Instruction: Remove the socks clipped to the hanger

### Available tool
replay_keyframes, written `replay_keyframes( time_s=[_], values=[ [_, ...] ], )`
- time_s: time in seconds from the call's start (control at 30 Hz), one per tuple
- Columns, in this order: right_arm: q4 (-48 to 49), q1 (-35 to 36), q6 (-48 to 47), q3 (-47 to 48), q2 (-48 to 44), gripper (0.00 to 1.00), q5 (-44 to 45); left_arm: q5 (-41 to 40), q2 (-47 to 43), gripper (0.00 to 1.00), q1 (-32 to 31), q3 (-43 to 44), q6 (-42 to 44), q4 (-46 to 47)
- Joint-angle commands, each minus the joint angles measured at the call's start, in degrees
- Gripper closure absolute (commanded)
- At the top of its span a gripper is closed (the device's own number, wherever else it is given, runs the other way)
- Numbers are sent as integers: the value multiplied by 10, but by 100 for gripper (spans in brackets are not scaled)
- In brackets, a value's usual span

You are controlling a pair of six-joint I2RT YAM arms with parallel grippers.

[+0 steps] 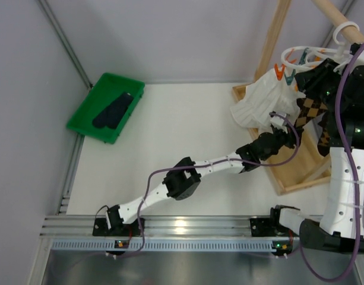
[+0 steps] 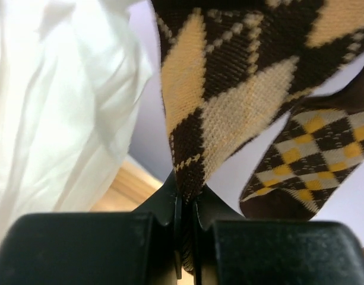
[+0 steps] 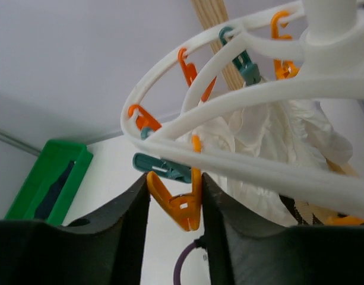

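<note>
The left tool (image 2: pixel 184 205) is pressed together on the lower end of an argyle sock (image 2: pixel 229 89) (a second patterned sock (image 2: pixel 306 154) hangs just beside it), next to the white cloth (image 2: pixel 51 89). The right tool (image 3: pixel 174 196) is opening around an orange clip (image 3: pixel 183 215) under the hanger (image 3: pixel 229 98), above the counter's far right corner. A dark sock (image 1: pixel 113 111) lies in the green tray (image 1: pixel 85 100) at the far left corner.

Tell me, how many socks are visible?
3: one dark sock in the green tray, one argyle sock pinched by the left tool, a second argyle sock beside it. More may be hidden.
</note>
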Motion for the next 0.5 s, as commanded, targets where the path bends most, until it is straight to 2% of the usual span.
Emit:
replay_keyframes(
  time_s=[0.0,0.03,0.2,0.33,0.47],
  values=[
    [-75,11,-12,3,-12,61,-8,23,-90,100,4,-53,-13,35],
    [-83,11,-14,2,-13,48,-5,34,-104,100,7,-71,-25,36],
    [-104,11,-34,-11,-27,24,1,176,-219,100,17,-220,-52,36],
    [-98,13,-29,-24,-50,18,-4,287,-306,100,36,-338,-95,37],
    [-106,14,-19,-30,-63,15,-22,382,-373,100,57,-400,-138,35]
  ],
)
